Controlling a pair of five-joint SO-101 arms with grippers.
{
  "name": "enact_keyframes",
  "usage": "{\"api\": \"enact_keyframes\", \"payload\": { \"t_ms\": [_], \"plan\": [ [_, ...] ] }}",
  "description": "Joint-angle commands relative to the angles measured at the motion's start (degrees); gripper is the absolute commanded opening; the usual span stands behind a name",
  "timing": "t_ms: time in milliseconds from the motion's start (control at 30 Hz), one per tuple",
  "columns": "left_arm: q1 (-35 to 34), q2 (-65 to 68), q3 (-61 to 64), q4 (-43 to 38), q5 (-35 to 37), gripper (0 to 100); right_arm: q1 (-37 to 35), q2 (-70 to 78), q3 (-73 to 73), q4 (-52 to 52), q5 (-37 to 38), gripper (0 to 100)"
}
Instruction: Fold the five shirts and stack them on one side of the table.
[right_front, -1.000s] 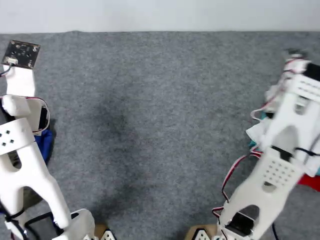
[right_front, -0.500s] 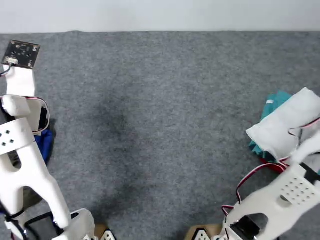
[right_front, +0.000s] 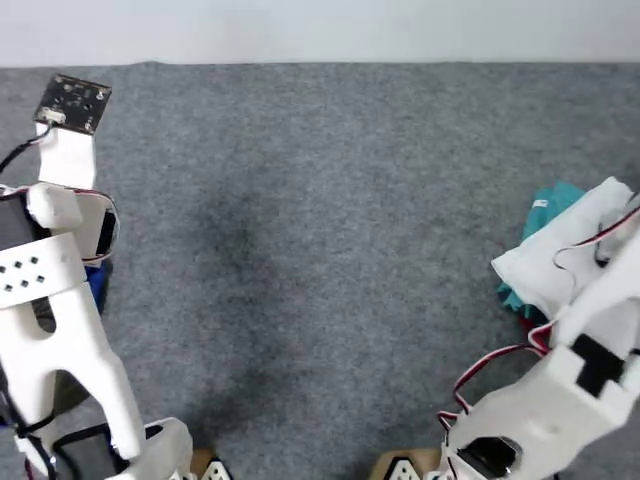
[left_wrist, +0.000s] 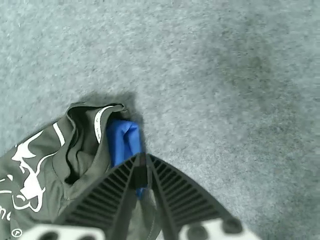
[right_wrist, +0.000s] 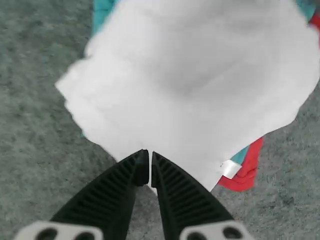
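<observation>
So all five shirts are sitting in two lumps at opposite edges of the grey desk (right_front: 330, 200). On the robot's right, the white shirt (right_wrist: 200, 80) lies on top of the teal shirt (right_wrist: 102, 10), with a bit of the red shirt (right_wrist: 245, 175) poking out underneath. Over on the left, the blue shirt (left_wrist: 122, 140) is tucked against the dark olive shirt (left_wrist: 45, 170) with the white print.

The right gripper (right_wrist: 150, 154) is right at the near edge of the white shirt, and its fingers (right_wrist: 120, 180) are pressed together. I honestly can't tell if any cloth is caught between them. Same story with the left gripper (left_wrist: 144, 159): fingers pressed together, tips hovering over the blue shirt, and whether there's a real pinch is unclear.

My read is that the three shirts on the right are already folded and stacked, so the job at hand is getting one shirt out onto open desk to work on. To do that well:
- take the top shirt only, so olive first on the left
- spread the fingers before going in, then bite a single layer at a hem or shoulder, not a bunched wad
- drag low and slow toward the middle so the blue one isn't pulled along
- use both arms on opposite corners to flatten it
</observation>
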Motion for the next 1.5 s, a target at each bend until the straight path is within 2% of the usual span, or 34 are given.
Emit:
{"api": "enact_keyframes", "payload": {
  "t_ms": [0, 100, 267, 400, 500, 633, 733, 833, 1000, 1233, 1400, 1467],
  "plan": [
    [-2.9, -2.02, -0.22, 1.23, 0.44, 1, -2.24, -6.64, 2.9, 2.24, 0.53, 0.9],
    [-8.97, -1.85, -0.22, 1.23, -0.09, 3, -2.68, -10.07, 9.49, 2.24, 0.53, 0.9],
    [-20.92, -1.41, 0.92, 0.62, -5.98, 20, -3.03, -17.19, 21.71, 2.15, 0.53, 0.9],
    [-27.87, -1.32, 6.2, -3.52, -15.65, 21, -4.09, -22.37, 29.54, 2.15, 0.53, 0.9],
    [-31.21, -1.32, 13.32, -11.52, -21.1, 22, -5.41, -25.27, 33.85, 2.15, 0.53, 0.9],
    [-31.47, -1.32, 24.84, -23.3, -25.05, 22, -7.08, -28.35, 37.54, 2.15, 0.53, 0.9],
    [-31.65, -1.32, 31.78, -32.0, -25.32, 21, -8.13, -30.46, 39.74, 2.15, 0.53, 0.9],
    [-31.82, -1.32, 36.7, -36.57, -25.49, 19, -8.57, -32.57, 42.37, 2.15, 0.53, 0.9],
    [-30.15, -2.11, 37.23, -37.01, -25.41, 0, -8.4, -37.49, 46.51, 2.15, 0.53, 0.9],
    [-29.98, -10.64, 24.57, -23.82, -24.62, 0, -8.31, -46.37, 50.29, 2.15, 0.53, 0.9],
    [-26.64, -19.96, 10.68, -22.68, -13.36, 0, -8.31, -52.44, 52.92, 2.15, 0.62, 0.9],
    [-23.12, -22.42, 5.93, -23.21, -8.97, 0, -8.31, -54.11, 53.89, 2.15, 0.62, 0.9]
  ]
}}
